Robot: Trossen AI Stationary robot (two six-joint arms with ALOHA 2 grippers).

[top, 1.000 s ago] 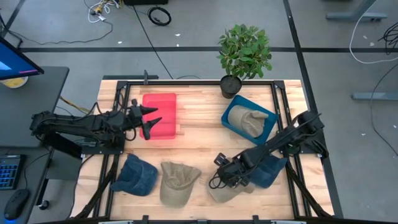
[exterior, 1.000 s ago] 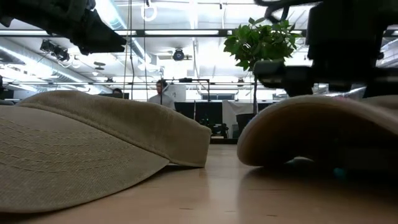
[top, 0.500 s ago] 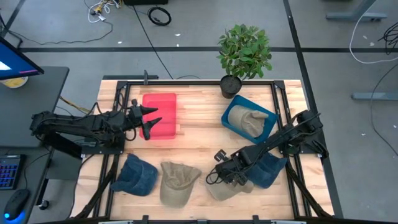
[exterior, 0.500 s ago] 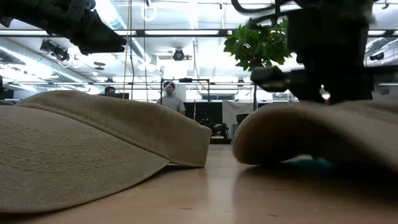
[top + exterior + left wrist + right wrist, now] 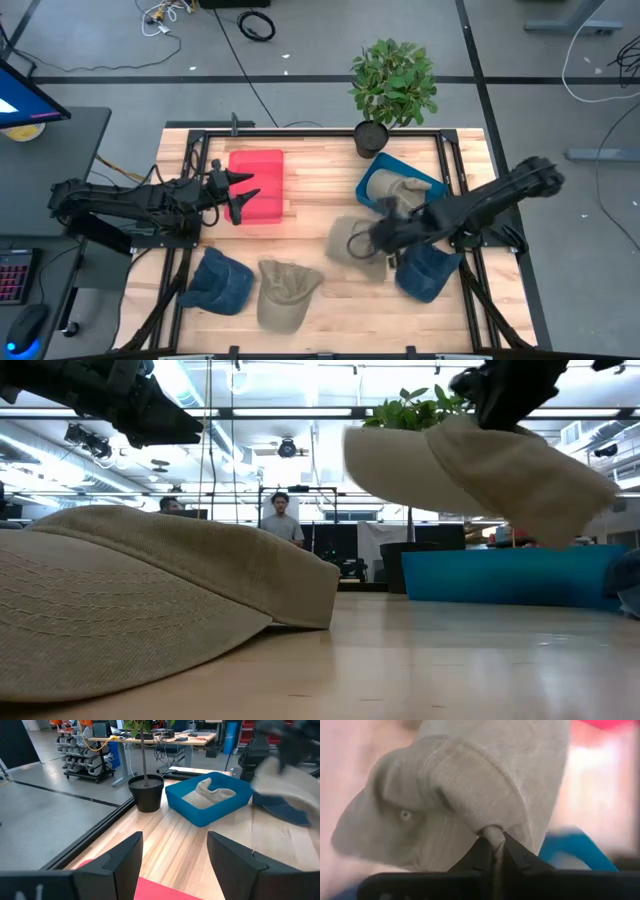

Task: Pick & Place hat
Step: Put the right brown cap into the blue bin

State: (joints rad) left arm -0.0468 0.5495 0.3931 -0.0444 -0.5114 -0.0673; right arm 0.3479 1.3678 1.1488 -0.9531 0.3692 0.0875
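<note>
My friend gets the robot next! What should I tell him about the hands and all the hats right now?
Right gripper: shut on a tan hat, lifted clear of the table, beside the blue bin.
Left gripper: open, waiting over the red bin, which looks empty.
Done: one tan hat already lies in the blue bin.
Left: drop the held hat in a bin. Still on the table: a tan hat and two blue hats.

A potted plant (image 5: 394, 85) and spare caps crowd the wooden tabletop (image 5: 318, 220).
Two people (image 5: 281, 520) stand in the room beyond; a dark blue cap (image 5: 222, 280) and a tan cap (image 5: 286, 290) lie well apart from the right pincer (image 5: 378, 234).
</note>
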